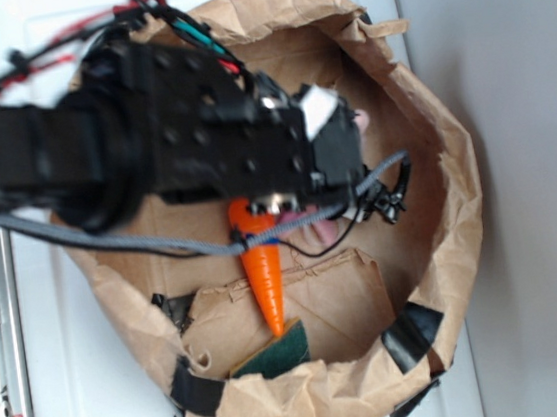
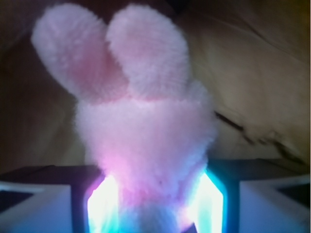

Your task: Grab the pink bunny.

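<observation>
- The crumpled walls of the paper bag (image 1: 446, 179) ring the work area, so the only way in is from above.
- The arm (image 1: 150, 143) fills the upper left of the opening.
- The orange carrot (image 1: 265, 280) and a green pad (image 1: 280, 354) occupy the lower middle.
- The pink bunny (image 2: 146, 131) fills the gap between the 2 jaws.

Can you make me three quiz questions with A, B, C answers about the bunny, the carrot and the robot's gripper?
1. Where is the orange carrot?
A. Inside the brown paper bag
B. On the white surface outside the bag
C. On top of the robot arm

2. How many ears show on the pink bunny?
A. One
B. Two
C. Four

3. What is the gripper doing?
A. Hanging open and empty
B. Shut on the bunny
C. Holding the carrot

Answers: 1 A, the bag's walls surround it. 2 B, the wrist view shows two fluffy ears. 3 B, its glowing pads press both sides of the bunny.
</observation>
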Robot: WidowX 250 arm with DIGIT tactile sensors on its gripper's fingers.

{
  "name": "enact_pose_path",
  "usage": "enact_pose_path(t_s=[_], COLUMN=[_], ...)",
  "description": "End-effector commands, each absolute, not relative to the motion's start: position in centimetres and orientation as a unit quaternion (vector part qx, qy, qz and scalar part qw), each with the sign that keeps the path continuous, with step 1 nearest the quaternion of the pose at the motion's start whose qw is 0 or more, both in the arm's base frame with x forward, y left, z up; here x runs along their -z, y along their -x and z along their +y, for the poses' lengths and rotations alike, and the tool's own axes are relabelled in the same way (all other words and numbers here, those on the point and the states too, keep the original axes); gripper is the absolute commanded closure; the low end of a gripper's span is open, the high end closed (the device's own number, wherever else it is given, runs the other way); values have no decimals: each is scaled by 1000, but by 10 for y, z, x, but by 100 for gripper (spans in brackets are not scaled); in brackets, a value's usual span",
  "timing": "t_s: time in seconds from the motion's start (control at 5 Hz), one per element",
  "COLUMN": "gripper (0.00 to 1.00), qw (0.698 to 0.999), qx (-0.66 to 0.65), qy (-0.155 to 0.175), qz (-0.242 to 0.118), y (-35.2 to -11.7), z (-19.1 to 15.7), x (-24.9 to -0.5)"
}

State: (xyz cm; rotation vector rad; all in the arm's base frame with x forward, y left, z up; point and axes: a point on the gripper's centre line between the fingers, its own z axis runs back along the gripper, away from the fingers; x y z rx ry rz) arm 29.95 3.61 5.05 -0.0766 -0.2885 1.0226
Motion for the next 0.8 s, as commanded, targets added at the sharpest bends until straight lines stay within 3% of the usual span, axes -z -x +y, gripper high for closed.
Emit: enact_pose_path(t_s=[0.0, 0.4, 0.6], gripper=[100, 100, 100], qw=[888, 936, 961], qx=[-439, -334, -248], qy=[107, 88, 62], qz=[-83, -70, -104], y=[-265, -252, -245], z=[69, 64, 56], x=[-162, -171, -173])
